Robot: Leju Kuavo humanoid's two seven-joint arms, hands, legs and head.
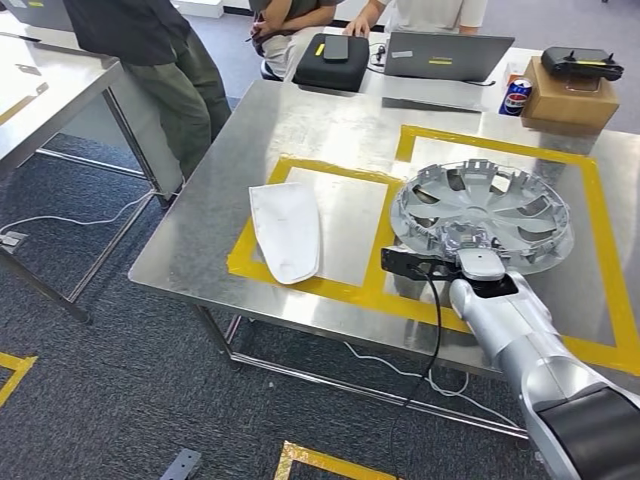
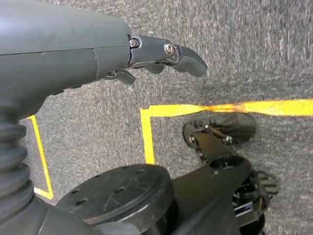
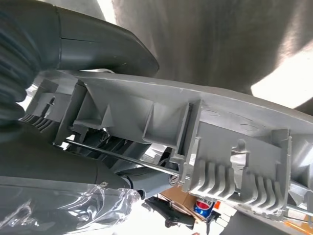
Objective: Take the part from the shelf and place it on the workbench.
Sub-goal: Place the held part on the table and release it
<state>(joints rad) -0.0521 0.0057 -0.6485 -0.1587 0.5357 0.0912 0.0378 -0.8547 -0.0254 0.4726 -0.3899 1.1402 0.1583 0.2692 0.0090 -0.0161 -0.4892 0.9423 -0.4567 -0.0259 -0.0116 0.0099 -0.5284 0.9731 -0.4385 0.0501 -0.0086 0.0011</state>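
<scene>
A silver wheel cover (image 1: 483, 205) lies face down inside the right yellow-taped square of the steel workbench (image 1: 302, 120). My right hand (image 1: 462, 245) grips its near rim, and my silver forearm reaches in from the lower right. Whether the cover rests on the table or hangs just above it, I cannot tell. In the right wrist view the ribbed rim (image 3: 207, 122) runs between my thumb (image 3: 103, 46) and my darker fingers (image 3: 55, 171). My left hand (image 2: 162, 54) hangs over grey carpet, fingers stretched out, holding nothing.
A white curved panel (image 1: 285, 230) lies in the left taped square. At the far edge stand a black case (image 1: 332, 60), a laptop (image 1: 445, 55), a soda can (image 1: 518, 95) and a cardboard box (image 1: 570, 95). People stand behind. Another table (image 1: 45, 100) is at the left.
</scene>
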